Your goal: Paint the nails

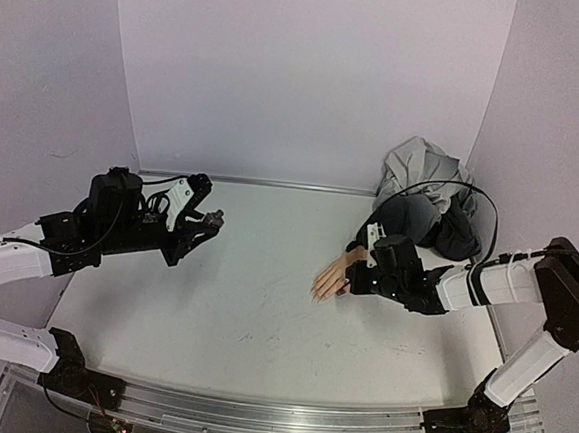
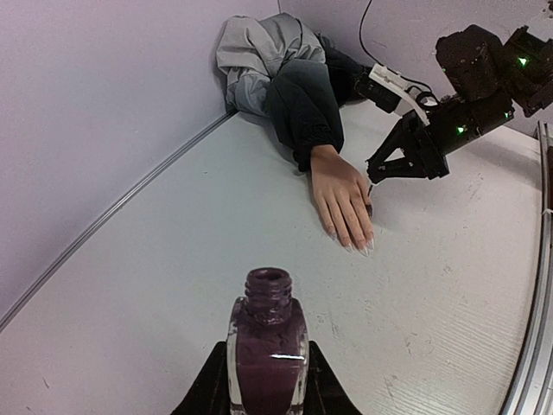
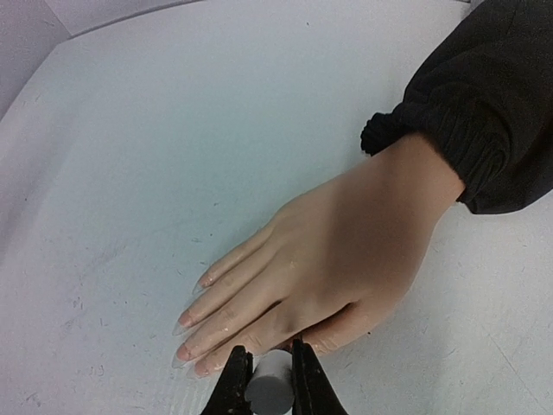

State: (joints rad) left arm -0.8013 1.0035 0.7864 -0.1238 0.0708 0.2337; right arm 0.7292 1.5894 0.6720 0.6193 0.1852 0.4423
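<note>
Left wrist view gives us what the overhead one barely shows: our left gripper clamped on an open, upright bottle of dark purple polish, well apart from the mannequin hand. Right wrist view shows our right gripper pinching a grey cap just beside the thumb. The pale nails lie flat on the table, and the right arm is bent in from the right.

The left arm and right arm have white links, black joints, looping black cables and black fingers.
</note>
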